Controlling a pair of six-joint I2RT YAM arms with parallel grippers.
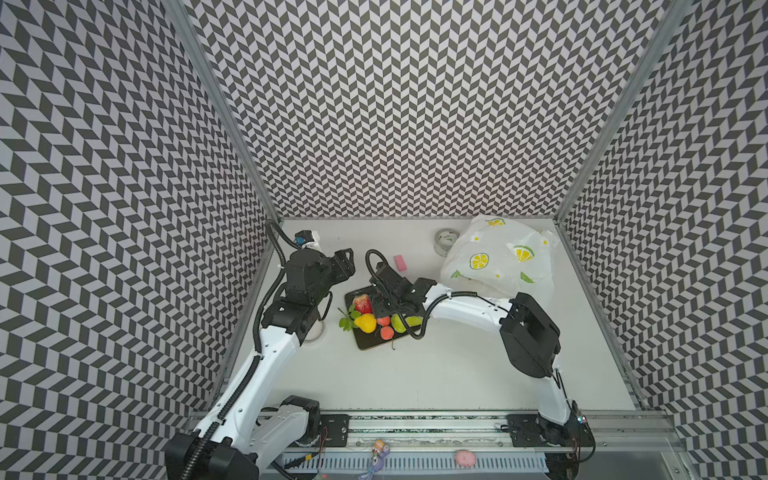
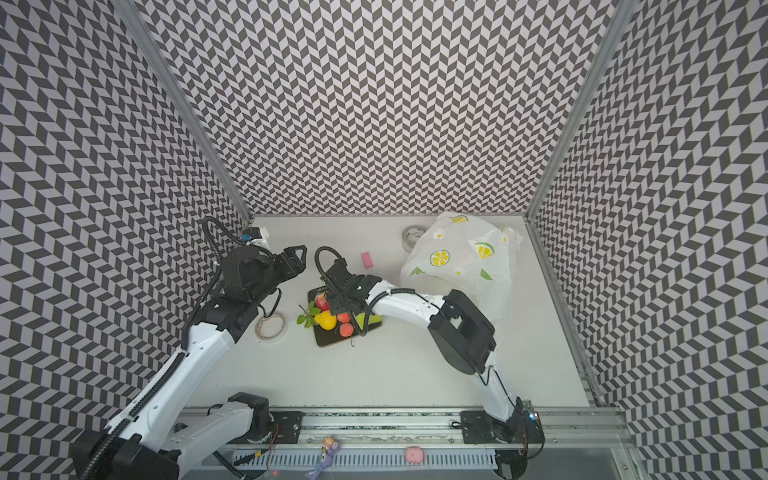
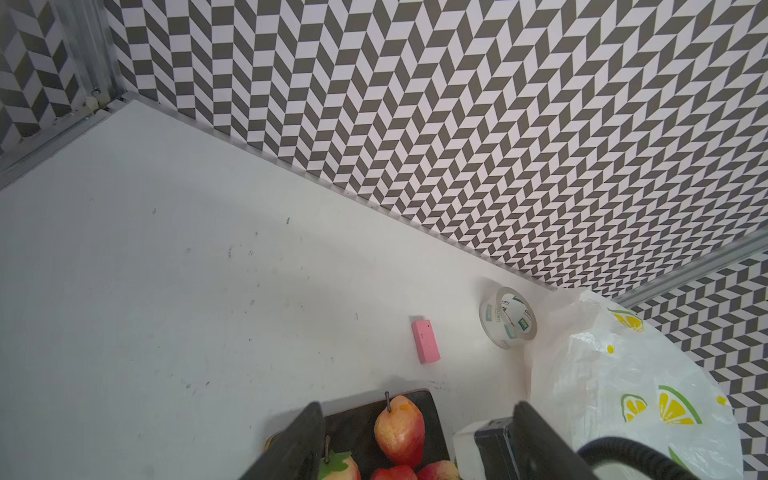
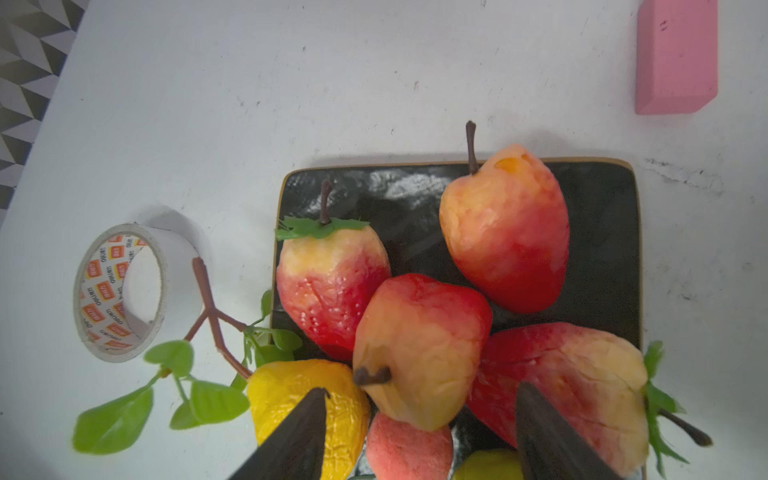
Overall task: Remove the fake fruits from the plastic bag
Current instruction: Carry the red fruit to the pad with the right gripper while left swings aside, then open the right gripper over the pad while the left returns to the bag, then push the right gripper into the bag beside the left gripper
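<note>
Directly above fake fruits (image 4: pixel 507 232) on black tray (image 4: pixel 602 249), right gripper (image 4: pixel 422 388) spread wide, gripping nothing, left gripper (image 3: pixel 417 405) likewise wide, empty

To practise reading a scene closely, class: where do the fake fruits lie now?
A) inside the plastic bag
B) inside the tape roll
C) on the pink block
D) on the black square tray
D: the fake fruits are piled on the black tray, while the plastic bag stands apart near the back wall.
</note>
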